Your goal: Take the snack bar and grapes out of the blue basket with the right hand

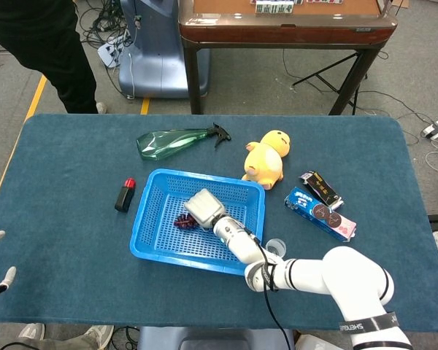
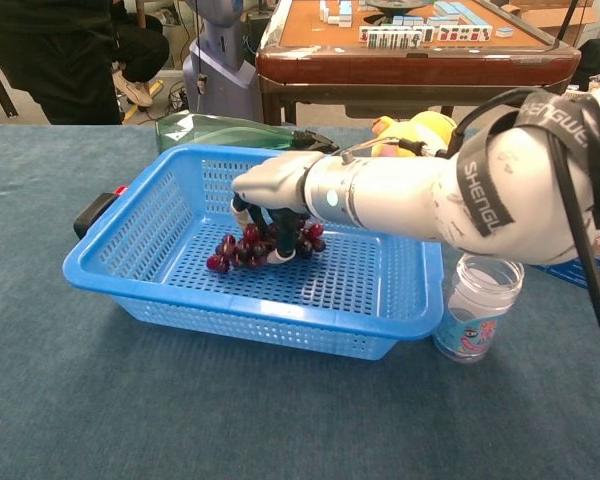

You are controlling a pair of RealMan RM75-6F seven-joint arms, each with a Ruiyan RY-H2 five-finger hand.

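White right hand, arm band lettered "SHENG", grips grapes.

Spray bottle, plush duck, cookie box

Mahjong table, grey floor w/ cables.

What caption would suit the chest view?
White robot right hand gripping dark red grape bunch inside blue plastic mesh basket.
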